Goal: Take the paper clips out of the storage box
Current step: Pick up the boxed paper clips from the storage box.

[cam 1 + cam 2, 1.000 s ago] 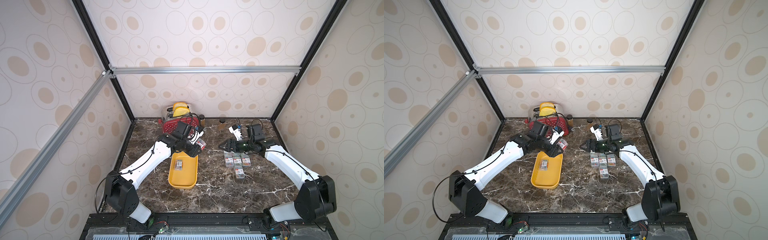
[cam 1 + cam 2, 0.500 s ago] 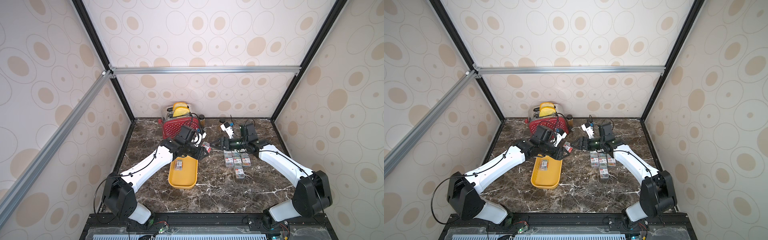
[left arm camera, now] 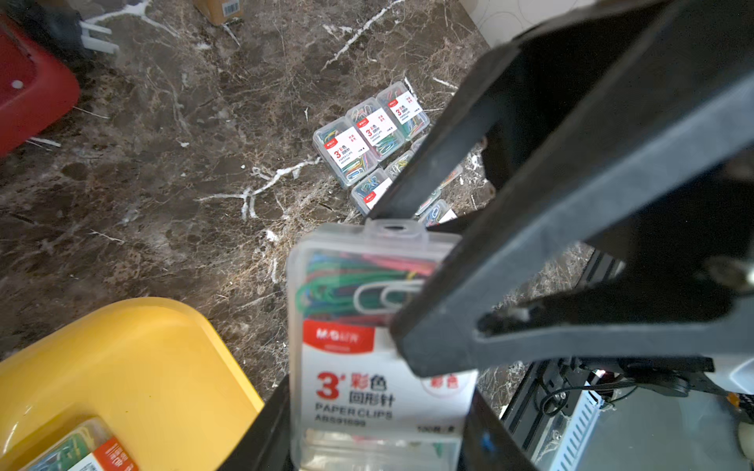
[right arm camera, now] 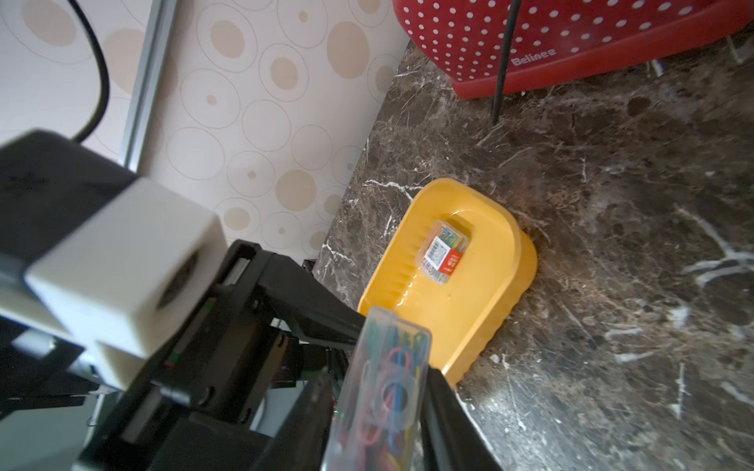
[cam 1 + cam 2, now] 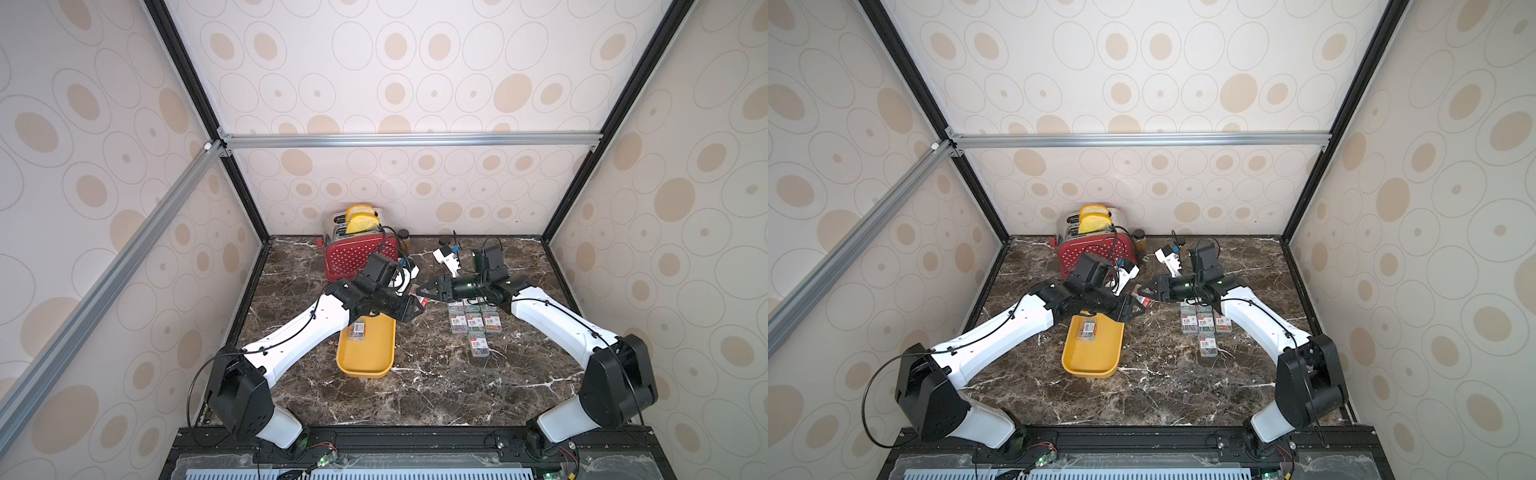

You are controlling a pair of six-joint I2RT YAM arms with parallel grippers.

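Observation:
A clear case of paper clips (image 5: 419, 300) (image 3: 379, 367) hangs above the table, just past the far right corner of the yellow storage box (image 5: 368, 361) (image 4: 481, 310). My left gripper (image 5: 413, 309) (image 3: 375, 432) is shut on the case's labelled end. My right gripper (image 5: 424, 291) (image 4: 381, 416) is shut on its other end, one finger on each flat face. A second case (image 5: 358, 330) (image 4: 442, 253) lies in the far end of the box. Several cases (image 5: 473, 322) (image 3: 367, 138) lie in rows on the marble at the right.
A red white-dotted toaster (image 5: 357, 253) (image 4: 571, 40) with bread stands at the back, close behind the left arm. A small jar (image 5: 403, 239) stands beside it. Walls close in the marble table (image 5: 436, 386) on three sides.
The left gripper carried the case rightward off the box. The right gripper swung left to meet it and closed on the case's free end.

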